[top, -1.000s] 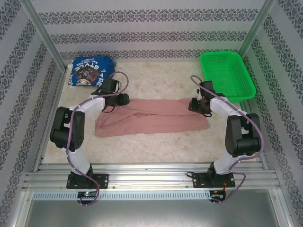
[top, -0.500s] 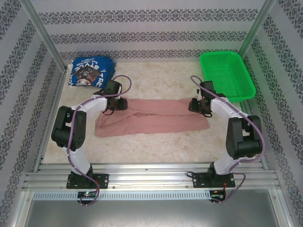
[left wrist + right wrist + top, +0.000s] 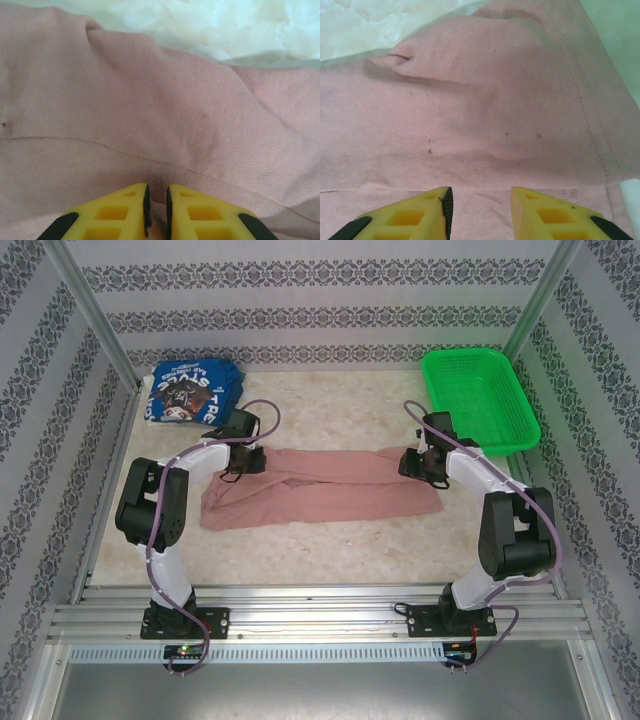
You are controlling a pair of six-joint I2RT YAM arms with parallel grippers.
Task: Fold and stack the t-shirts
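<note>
The dusty pink t-shirt [image 3: 320, 495] lies as a long folded band across the middle of the table. My left gripper [image 3: 258, 460] is at its upper left end. In the left wrist view its yellow jaws [image 3: 157, 200] stand nearly together, with a fold of the pink cloth [image 3: 150, 100] pinched between them. My right gripper [image 3: 408, 465] is at the shirt's upper right end. In the right wrist view it [image 3: 481, 205] stands open, low over the flat pink cloth [image 3: 485, 100] near a stitched hem. The royal blue t-shirt [image 3: 190, 392] lies folded at the back left corner.
A green mesh basket [image 3: 480, 400] stands at the back right, just behind my right arm. Patterned walls and metal posts close in the table on three sides. Bare marbled tabletop [image 3: 330, 410] lies behind the pink shirt and in front of it.
My left gripper's jaws have closed onto the pink cloth, and the left arm's elbow has shifted a little. The right arm and the shirts have stayed where they were.
</note>
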